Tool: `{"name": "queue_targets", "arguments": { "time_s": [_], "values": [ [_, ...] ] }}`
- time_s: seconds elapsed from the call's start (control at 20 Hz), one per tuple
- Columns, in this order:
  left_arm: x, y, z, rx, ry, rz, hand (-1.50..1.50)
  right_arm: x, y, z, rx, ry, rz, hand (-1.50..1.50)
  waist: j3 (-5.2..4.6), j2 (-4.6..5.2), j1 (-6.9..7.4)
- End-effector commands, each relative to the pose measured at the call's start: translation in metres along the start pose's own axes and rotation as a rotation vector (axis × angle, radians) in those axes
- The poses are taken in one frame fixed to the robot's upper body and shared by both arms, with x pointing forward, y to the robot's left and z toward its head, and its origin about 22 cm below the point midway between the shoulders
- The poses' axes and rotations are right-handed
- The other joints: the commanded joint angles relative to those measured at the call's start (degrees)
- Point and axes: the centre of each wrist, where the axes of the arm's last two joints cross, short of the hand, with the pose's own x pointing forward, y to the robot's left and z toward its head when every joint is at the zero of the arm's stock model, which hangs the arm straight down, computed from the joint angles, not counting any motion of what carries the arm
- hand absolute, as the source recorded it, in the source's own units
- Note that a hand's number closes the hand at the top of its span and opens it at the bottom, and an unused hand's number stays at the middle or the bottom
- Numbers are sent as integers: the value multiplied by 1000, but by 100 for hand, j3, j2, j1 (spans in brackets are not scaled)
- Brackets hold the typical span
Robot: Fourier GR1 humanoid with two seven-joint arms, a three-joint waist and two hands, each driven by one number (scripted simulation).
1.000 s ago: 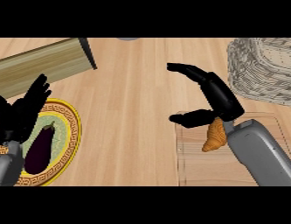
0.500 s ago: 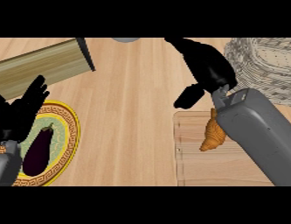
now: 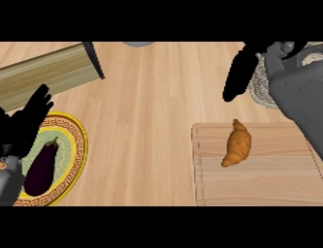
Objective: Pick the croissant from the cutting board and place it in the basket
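**Right hand lifts off, croissant left lying on the board**

Big change from a moment ago: the right hand (image 3: 244, 72) was low over the cutting board (image 3: 264, 179) with its fingers curved near the croissant (image 3: 236, 143), and now it has swung up toward the top of the view, well clear of the pastry. The croissant has not travelled with it; it lies in full sight on the upper part of the board, pointed end up, body slanting down to the left, nothing touching it. The grey right forearm (image 3: 314, 106) has grown large at the right edge and now covers much of the basket (image 3: 264, 94), of which only a woven strip shows between the hand and the arm, plus a scrap near the top.

Around the scene: a yellow-rimmed patterned plate (image 3: 74, 145) sits at lower left with a dark eggplant (image 3: 40, 163) lying on it, and a long wooden block (image 3: 39, 75) with a dark end slants across the upper left. A small grey object (image 3: 138, 43) peeks in at the top edge.

The right hand hangs with its fingers long and straight, pointing down-left, holding nothing. The left hand (image 3: 19, 125) is where it was, resting over the plate's left side, fingers up and spread apart, empty
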Motion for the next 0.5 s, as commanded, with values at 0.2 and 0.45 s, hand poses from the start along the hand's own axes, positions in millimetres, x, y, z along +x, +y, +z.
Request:
{"name": "queue_targets", "arguments": {
  "time_s": [0.2,0.45],
  "values": [
    [-6,4,-2,16,0,-10,0,-36,-43,21,194,49,-4,-150,11,9,-75],
    [4,9,-2,3,-11,13,0,-72,-46,45,193,3,-109,-150,14,16,-65]
  ]
}}
